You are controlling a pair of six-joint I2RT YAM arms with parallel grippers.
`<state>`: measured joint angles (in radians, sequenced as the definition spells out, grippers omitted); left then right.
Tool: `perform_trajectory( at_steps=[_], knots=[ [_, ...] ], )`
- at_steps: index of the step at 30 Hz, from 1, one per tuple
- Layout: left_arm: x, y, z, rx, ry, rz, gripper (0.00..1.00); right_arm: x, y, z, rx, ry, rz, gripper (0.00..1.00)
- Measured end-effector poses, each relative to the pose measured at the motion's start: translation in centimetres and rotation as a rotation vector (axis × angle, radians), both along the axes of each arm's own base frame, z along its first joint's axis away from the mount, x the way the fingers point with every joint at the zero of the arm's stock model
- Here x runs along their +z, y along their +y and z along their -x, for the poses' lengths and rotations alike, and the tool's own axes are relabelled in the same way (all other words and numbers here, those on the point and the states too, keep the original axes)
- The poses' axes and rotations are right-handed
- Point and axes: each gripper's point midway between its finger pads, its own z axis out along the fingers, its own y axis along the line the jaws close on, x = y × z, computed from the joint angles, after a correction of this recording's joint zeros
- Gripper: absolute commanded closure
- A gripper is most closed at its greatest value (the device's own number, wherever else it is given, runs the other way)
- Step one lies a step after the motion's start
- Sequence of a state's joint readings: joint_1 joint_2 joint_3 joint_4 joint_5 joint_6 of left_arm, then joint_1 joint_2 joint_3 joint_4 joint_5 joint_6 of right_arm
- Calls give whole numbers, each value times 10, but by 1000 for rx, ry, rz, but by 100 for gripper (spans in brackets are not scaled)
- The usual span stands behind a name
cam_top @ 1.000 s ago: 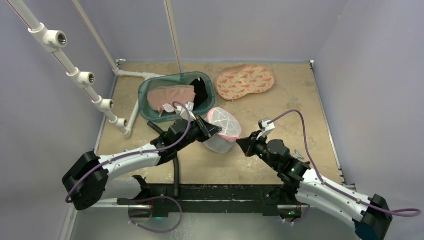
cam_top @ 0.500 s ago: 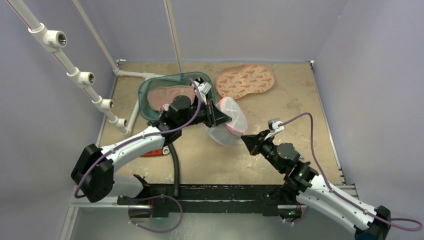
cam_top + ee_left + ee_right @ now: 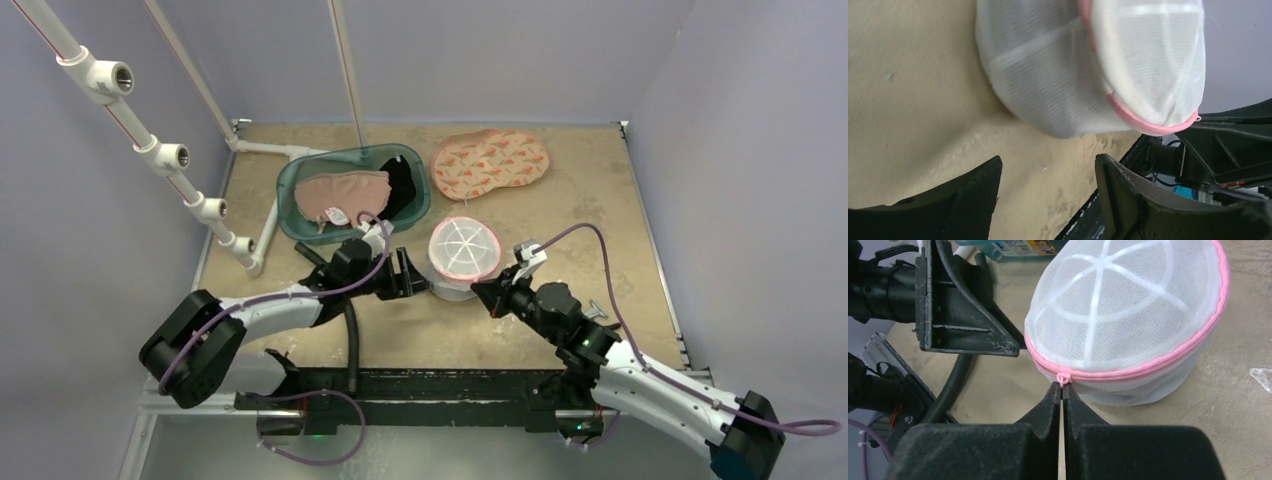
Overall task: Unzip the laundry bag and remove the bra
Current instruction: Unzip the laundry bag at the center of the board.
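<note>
The laundry bag (image 3: 463,255) is a round white mesh pouch with a pink zipper (image 3: 1158,362), and it sits flat on the table. My right gripper (image 3: 1062,388) is shut on the pink zipper pull (image 3: 1063,378) at the bag's near side. To the left of the bag my left gripper (image 3: 415,275) stands open, apart from the bag and holding nothing. In the left wrist view the bag (image 3: 1048,75) lies just beyond the spread fingers (image 3: 973,195). The bra does not show; the mesh hides what is inside.
A green basket (image 3: 295,225) with clothes stands behind the left arm. A peach patterned two-lobed cloth (image 3: 490,162) lies at the back. A white pipe rack (image 3: 160,150) runs along the left side. A black hose (image 3: 352,340) lies near the left arm.
The left gripper has opened and let go of the bag, then drawn back left. The bag, lifted and tilted before, now rests flat. The right gripper stayed shut at the zipper pull.
</note>
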<state>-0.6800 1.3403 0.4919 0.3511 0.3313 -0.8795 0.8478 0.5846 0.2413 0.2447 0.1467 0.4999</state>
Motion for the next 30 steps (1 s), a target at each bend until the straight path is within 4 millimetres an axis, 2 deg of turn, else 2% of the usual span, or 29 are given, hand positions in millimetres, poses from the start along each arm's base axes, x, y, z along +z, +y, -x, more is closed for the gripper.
perform_trajectory(
  at_steps=[2, 4, 9, 11, 13, 19, 24, 27, 30],
  knots=[
    [-8, 8, 7, 47, 42, 3, 25, -4, 2, 0, 8, 11, 9, 100],
    [1, 13, 11, 109, 36, 33, 24, -6, 3, 0, 9, 14, 13, 100],
    [70, -7, 29, 186, -51, 228, 23, -4, 4, -2, 9, 6, 3, 100],
    [86, -17, 35, 213, -40, 293, 23, -3, 5, -2, 9, 4, 1, 100],
    [87, -24, 35, 248, -12, 317, 23, -2, 5, -2, 8, 1, -1, 100],
    [61, -50, 22, 331, 78, 286, 24, -2, 5, -2, 9, 2, -1, 100],
    [54, -66, 12, 351, 107, 287, 26, -3, 5, -2, 9, 2, 0, 100],
    [55, -74, 5, 365, 109, 296, 32, -2, 5, -2, 10, 2, -1, 100],
    [56, -79, -1, 379, 108, 299, 43, -2, 5, -2, 12, 2, -1, 100]
  ],
)
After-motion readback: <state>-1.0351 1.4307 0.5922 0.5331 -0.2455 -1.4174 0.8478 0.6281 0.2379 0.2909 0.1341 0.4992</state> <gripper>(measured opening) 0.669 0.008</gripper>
